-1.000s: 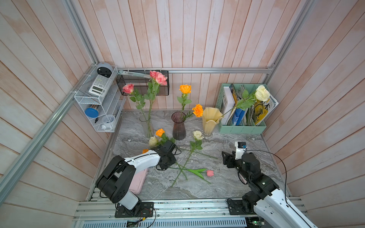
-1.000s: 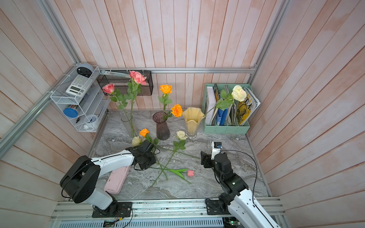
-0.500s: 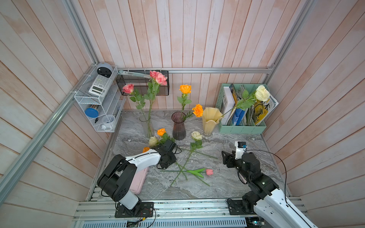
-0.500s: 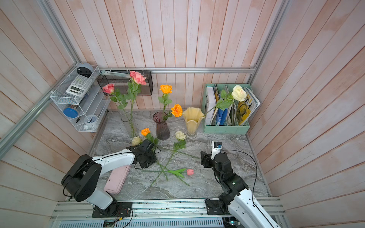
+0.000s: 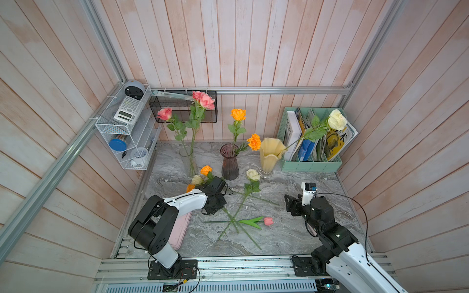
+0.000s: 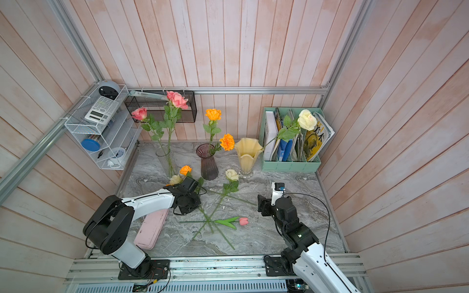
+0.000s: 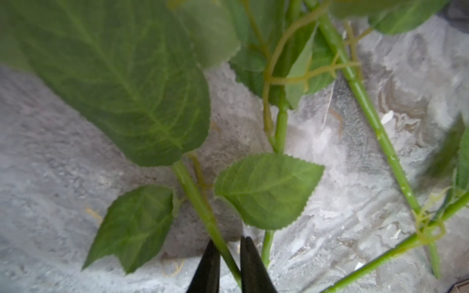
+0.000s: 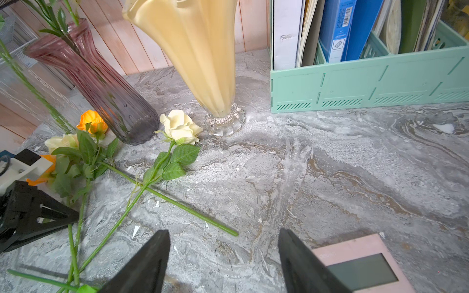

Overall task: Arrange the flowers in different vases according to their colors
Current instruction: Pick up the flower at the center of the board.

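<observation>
Marble-grey surface carries three vases along its 12 o'clock edge: the clear glass vase at 11 with pink roses, the purple vase at 12 with orange blooms, and the yellow vase at 1 with one cream bloom. Loose flowers lie crossed mid-surface: a cream rose toward 12, a pink tulip toward 6, an orange rose toward 10. The right claw hangs released and empty near 3. The left claw, at 9, is closing around a green stem; which bloom it bears I cannot tell. The step looks like a pickup. Next it needs lifting clear of the crossed stems and a colour check.
</observation>
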`<state>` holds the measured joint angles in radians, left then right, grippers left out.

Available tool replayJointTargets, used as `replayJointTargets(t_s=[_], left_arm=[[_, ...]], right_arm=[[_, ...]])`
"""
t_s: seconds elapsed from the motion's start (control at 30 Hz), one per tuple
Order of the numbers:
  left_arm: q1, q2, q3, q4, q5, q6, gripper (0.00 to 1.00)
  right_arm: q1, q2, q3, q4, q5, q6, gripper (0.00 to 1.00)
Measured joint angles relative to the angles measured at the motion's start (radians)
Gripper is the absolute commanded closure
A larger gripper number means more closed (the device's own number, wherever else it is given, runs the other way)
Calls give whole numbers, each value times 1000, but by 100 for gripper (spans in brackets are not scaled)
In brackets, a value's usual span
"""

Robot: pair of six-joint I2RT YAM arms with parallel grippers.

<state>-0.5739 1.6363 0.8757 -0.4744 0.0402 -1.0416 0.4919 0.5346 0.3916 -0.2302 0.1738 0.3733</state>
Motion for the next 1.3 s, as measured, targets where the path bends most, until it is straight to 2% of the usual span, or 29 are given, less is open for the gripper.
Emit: replayJointTargets(t_s=[0.2,0.57,0.93,1.3], left_arm=[[0,-37,-2,-1,-31,-1,88],[2,-195,-37,29,-83,-37,97],[2,-203,-35,72,-152,-22,98],[-29,-209,42,77,-271,83,100]], right_arm=[[0,0,0,2,0,0,26],[-3,8,0,6,0,-4,26],[-3,11,0,6,0,-7,26],[-3,26,0,17,-16,-8,26]])
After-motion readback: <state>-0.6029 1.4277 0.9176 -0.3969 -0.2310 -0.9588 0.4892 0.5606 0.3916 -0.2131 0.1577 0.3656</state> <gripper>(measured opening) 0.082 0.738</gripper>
